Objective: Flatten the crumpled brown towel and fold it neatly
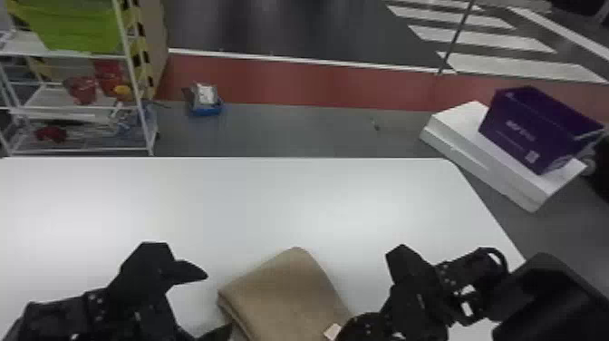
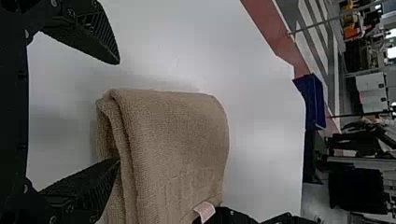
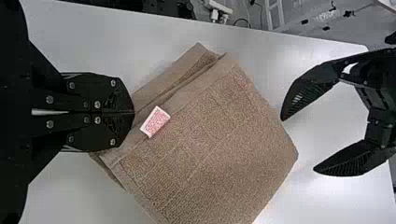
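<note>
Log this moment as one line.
brown terry towel: folded in layers on white table | left gripper: open by layered edge | right gripper: shut by tagged edge

You have the towel (image 1: 285, 294) on the surface (image 1: 226, 204); behind the surface, to its left, stands a rack (image 1: 142, 119); off its far right corner, a box (image 1: 525, 131) on a carton (image 1: 503, 179).

A smooth white table (image 1: 204, 204), its far edge straight and its far right corner rounded, catches soft patches of light across its surface. On its near part lies a brown towel (image 1: 290, 294), folded in layers into a thick, roughly four-sided bundle, with one rounded corner toward the far edge. A small pale label (image 3: 155, 121) with red print lies against the cloth.
</note>
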Controlling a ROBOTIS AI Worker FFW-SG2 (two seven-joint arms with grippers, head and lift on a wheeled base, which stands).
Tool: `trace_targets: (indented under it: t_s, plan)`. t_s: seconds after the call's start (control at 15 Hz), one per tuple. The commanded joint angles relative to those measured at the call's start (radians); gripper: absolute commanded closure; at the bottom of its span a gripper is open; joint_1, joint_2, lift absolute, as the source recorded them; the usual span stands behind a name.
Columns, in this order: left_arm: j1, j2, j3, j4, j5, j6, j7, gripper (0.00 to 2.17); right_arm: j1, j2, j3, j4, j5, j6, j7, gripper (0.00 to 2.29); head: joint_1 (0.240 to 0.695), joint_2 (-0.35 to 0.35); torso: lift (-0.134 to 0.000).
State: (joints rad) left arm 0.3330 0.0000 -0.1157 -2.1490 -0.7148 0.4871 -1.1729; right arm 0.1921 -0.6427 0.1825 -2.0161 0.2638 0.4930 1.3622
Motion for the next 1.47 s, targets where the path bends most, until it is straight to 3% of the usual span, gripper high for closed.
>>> trace_targets:
  t_s: [0.0, 0.2, 0.33, 0.47, 0.6, 0.73, 0.93, 1.0, 1.13, 1.4]
  plan:
    - [-0.008, -0.003, 0.042, -0.014, 0.0, 0.0, -0.037, 0.16, 0.001, 0.0, 0.0, -0.001, -0.005, 0.0, 0.005, 1.75, 0.695, -0.189, -0.124]
    - [0.006, -0.003, 0.08, -0.035, 0.005, 0.006, 0.027, 0.16, 0.001, 0.006, 0.008, -0.007, -0.032, 0.003, 0.005, 1.75, 0.695, -0.164, -0.124]
    - [0.021, -0.003, 0.082, -0.055, 0.014, 0.018, 0.088, 0.16, 0.003, 0.021, -0.009, -0.036, -0.097, 0.025, 0.005, 1.75, 0.695, -0.112, -0.124]
    - [0.04, -0.003, 0.085, -0.078, 0.028, 0.022, 0.128, 0.16, 0.01, 0.035, -0.115, -0.059, -0.199, 0.046, 0.005, 1.75, 0.695, -0.074, -0.124]
    - [0.052, -0.003, 0.108, -0.095, 0.072, 0.022, 0.157, 0.16, 0.012, 0.032, -0.225, -0.052, -0.25, 0.043, 0.005, 1.75, 0.695, -0.054, -0.124]
    - [0.052, -0.003, 0.119, -0.098, 0.095, 0.018, 0.16, 0.16, 0.015, 0.023, -0.261, -0.03, -0.241, 0.031, 0.005, 1.75, 0.695, -0.076, -0.124]
    - [0.061, -0.003, 0.119, -0.108, 0.114, 0.018, 0.171, 0.16, 0.018, 0.006, -0.218, 0.007, -0.159, 0.003, 0.005, 1.75, 0.695, -0.124, -0.124]
    - [0.075, -0.003, 0.126, -0.112, 0.163, 0.022, 0.21, 0.16, 0.013, 0.008, -0.196, 0.019, -0.138, 0.003, 0.005, 1.74, 0.695, -0.134, -0.124]
    - [0.095, -0.003, 0.14, -0.114, 0.285, 0.018, 0.325, 0.16, -0.003, 0.009, -0.147, 0.037, -0.095, -0.003, 0.005, 1.75, 0.695, -0.132, -0.124]
    - [0.141, -0.003, 0.12, -0.068, 0.604, -0.101, 0.777, 0.15, -0.043, 0.018, -0.08, 0.04, -0.054, 0.009, 0.005, 1.75, 0.695, -0.091, -0.124]
